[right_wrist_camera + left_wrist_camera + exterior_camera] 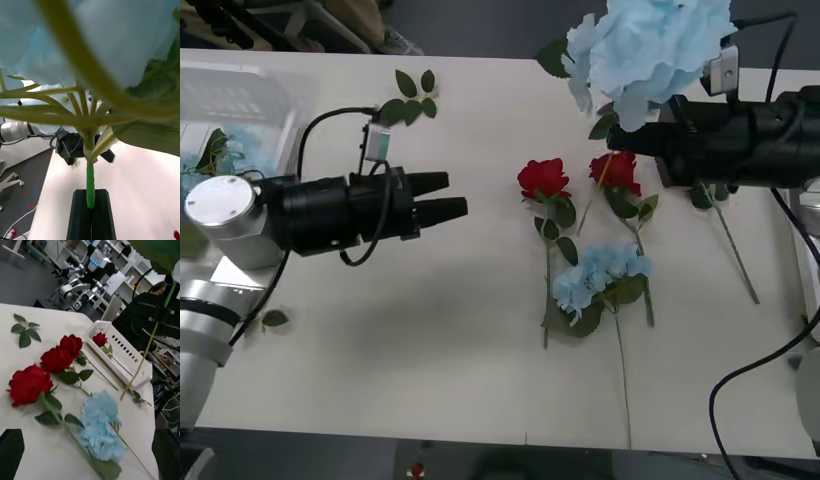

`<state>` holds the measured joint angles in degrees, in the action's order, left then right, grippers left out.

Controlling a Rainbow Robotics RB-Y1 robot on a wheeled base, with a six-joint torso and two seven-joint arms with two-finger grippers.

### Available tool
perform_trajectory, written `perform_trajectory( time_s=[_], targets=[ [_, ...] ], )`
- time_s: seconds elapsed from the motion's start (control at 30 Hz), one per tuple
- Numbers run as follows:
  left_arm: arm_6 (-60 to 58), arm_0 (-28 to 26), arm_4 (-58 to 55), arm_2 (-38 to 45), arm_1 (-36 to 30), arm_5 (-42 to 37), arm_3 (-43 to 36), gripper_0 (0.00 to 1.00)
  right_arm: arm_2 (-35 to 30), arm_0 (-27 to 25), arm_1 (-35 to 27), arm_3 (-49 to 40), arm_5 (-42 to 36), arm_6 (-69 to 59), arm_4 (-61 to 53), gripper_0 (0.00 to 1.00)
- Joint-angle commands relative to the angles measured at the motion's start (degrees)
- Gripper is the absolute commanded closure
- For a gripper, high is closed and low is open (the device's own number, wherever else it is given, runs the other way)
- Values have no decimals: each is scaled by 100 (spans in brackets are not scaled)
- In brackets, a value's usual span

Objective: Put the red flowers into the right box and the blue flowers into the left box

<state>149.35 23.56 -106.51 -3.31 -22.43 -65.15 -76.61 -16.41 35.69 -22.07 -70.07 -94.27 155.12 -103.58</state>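
Right claw [620, 140], black and two-fingered, was clamped on the green stem of a fluffy pale sky-blue hydrangea [650, 45], held raised off the pale desk [380, 350] above the far right part, its bloom high over the flowers lying there. Left claw [455, 196], black fingers parted and holding nothing, hovered left of those flowers. On the desk lay three deep-red roses [543, 178] side by side and, just nearer than them, another pale blue hydrangea [595, 275]. The ribbed translucent white left box [240, 100] sat at the far left, well apart from the held hydrangea, with something blue and leafy inside. The slotted white right box [120, 352] held one red rose. Step in hand looked like carrying a blue flower; next move calls for a long cross-desk transfer to the left box, maybe a handover to the left claw.
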Motion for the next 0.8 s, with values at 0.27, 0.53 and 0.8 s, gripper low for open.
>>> perform_trajectory(
  time_s=[0.27, 0.53, 0.8],
  targets=[
    [473, 843, -54, -1032, 468, 1145, -170, 0, 200, 307, 335, -77, 392, -12, -215, 100],
    [446, 1054, -45, -1831, 564, 1962, -170, 10, 253, 351, 370, -77, 471, -12, -224, 100],
    [402, 1071, -45, -2086, 582, 2094, -170, 100, 253, 368, 370, -77, 471, -12, -224, 100]
  ],
)
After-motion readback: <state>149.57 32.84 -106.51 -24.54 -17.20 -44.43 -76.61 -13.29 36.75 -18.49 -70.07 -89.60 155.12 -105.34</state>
